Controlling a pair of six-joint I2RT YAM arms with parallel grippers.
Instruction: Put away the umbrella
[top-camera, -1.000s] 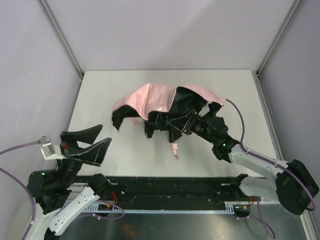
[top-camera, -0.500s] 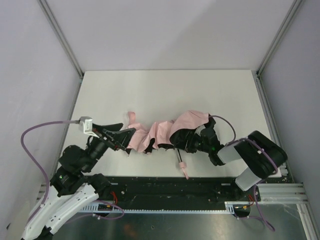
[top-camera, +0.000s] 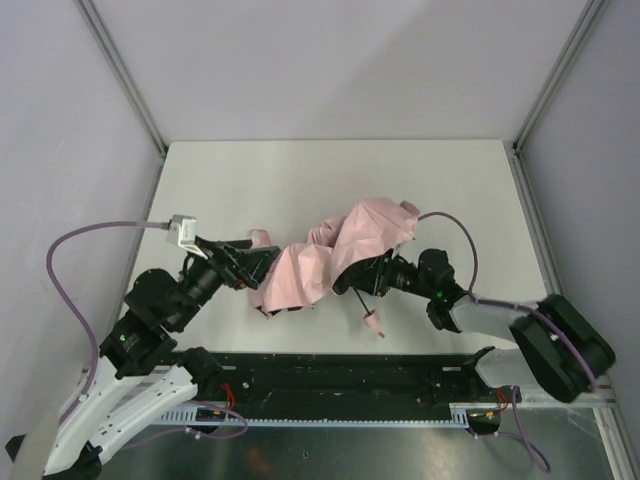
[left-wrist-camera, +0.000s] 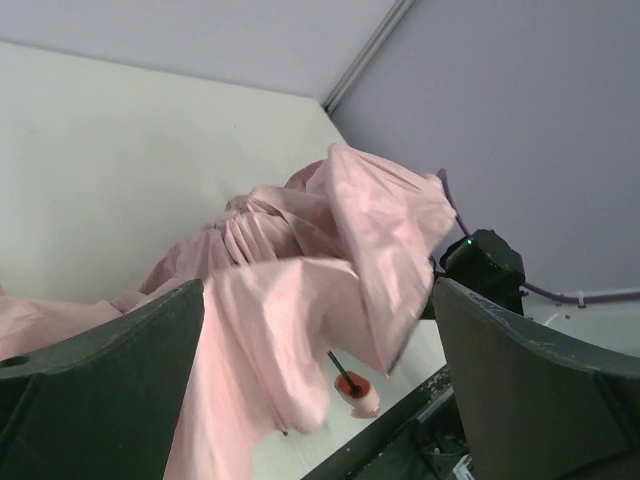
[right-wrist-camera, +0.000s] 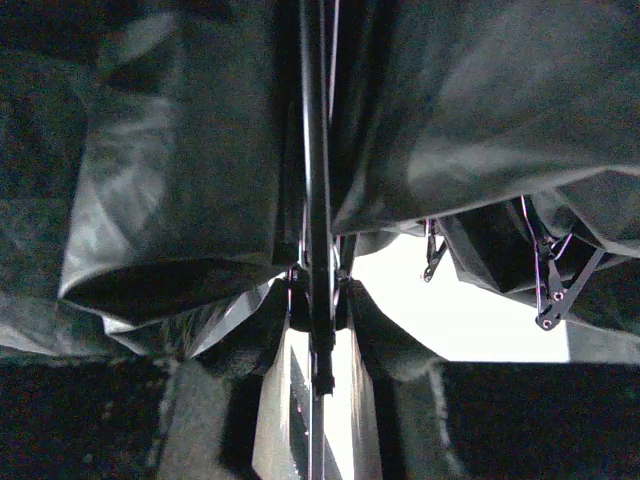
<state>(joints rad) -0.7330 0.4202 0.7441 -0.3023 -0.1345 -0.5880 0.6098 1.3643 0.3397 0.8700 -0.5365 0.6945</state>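
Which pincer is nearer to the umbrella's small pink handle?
Right. The right pincer grips the shaft just up from the handle, under the canopy. The left pincer is open around fabric at the canopy's opposite end, farther off.

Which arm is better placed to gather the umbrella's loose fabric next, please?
Probably left: the left gripper is open facing the umbrella's loose fabric; the right gripper is under the canopy, closed on the shaft.
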